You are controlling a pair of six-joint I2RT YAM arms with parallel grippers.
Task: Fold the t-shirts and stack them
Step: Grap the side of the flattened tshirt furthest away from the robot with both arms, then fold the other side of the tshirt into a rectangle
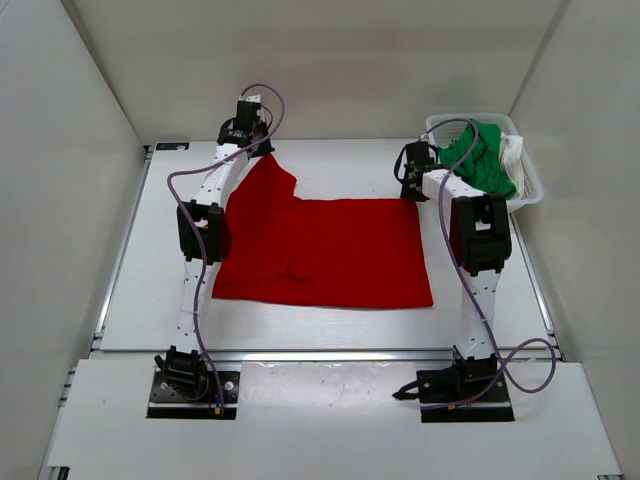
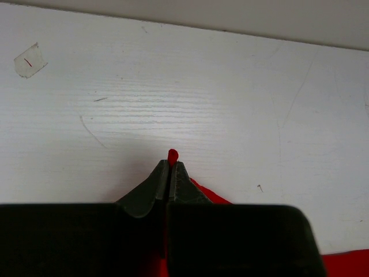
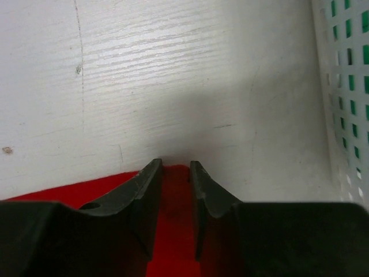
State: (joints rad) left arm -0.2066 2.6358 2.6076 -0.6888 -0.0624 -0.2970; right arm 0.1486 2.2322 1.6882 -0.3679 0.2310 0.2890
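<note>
Left gripper has its two fingers pressed tight together. They pinch a small bit of the red t-shirt, and a tiny red tip sticks out past the fingertips. This gripper is at the far left corner of the shirt, close to the back edge of the table.

Right gripper has its fingers apart, with a small gap between them. The far right edge of the red t-shirt lies in that gap, down low between the two fingers. The fingers are not squeezing the cloth. I cannot tell if their tips touch the table.

The red t-shirt is spread out flat in the middle of the table, between the two arms. Its left side reaches farther back than its right side, so the back edge has a step in it.

The white basket sits at the far right corner of the table, just beside the right gripper. The green t-shirt is bunched up inside it and hangs a little over the rim. The white t-shirt is tucked in the basket to the right of the green one.
</note>
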